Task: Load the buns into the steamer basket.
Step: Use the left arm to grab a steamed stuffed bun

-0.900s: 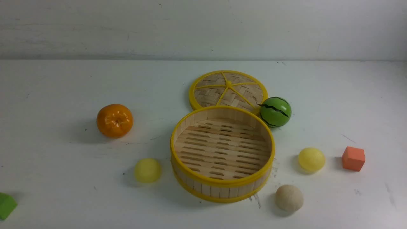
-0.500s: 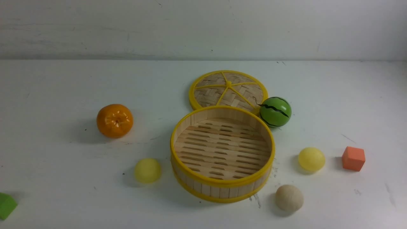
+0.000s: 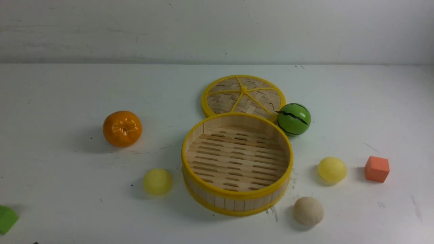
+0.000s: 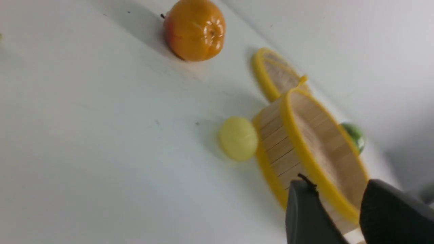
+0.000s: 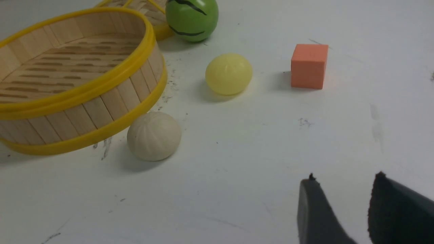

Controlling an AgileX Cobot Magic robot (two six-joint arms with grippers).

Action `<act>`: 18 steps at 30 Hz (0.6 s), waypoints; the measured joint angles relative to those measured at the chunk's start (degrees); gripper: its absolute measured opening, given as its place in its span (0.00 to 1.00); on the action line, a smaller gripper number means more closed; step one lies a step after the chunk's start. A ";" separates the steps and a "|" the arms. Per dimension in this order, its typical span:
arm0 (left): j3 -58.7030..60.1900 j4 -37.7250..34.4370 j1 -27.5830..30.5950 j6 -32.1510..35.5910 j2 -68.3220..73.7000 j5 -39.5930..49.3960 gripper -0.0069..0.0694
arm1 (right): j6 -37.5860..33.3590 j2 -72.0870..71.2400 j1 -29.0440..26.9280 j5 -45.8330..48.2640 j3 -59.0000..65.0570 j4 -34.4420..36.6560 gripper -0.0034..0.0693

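The steamer basket (image 3: 234,204), round bamboo with yellow rims, stands mid-table with nothing in it. One pale yellow bun (image 3: 157,181) lies just left of it, a second yellow bun (image 3: 332,169) to its right, and a beige bun (image 3: 308,210) at its front right. Neither arm shows in the front view. My left gripper (image 4: 337,183) hangs open and holds nothing, with the basket wall (image 4: 273,127) and the left yellow bun (image 4: 238,138) ahead of it. My right gripper (image 5: 346,178) is open over bare table, short of the beige bun (image 5: 154,135) and the yellow bun (image 5: 229,73).
The woven lid (image 3: 243,95) lies flat behind the basket, with a green watermelon ball (image 3: 293,119) touching its right edge. A glossy orange (image 3: 122,128) sits at the left. An orange cube (image 3: 376,168) lies far right and a green block (image 3: 6,219) at the front left edge.
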 joint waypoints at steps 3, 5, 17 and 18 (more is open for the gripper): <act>0.00 -3.77 0.00 -1.21 0.00 -4.47 0.40 | 0.00 0.00 0.00 0.00 0.00 0.00 0.38; 0.00 -4.24 0.00 -1.21 0.00 -6.14 0.40 | 0.00 0.00 0.00 0.00 0.00 0.00 0.38; -20.32 -0.70 0.00 6.08 5.56 14.26 0.07 | 0.00 0.00 0.00 0.00 0.00 0.00 0.38; -23.35 0.52 0.00 7.12 9.17 19.59 0.07 | 0.00 0.00 0.00 0.00 0.00 0.00 0.38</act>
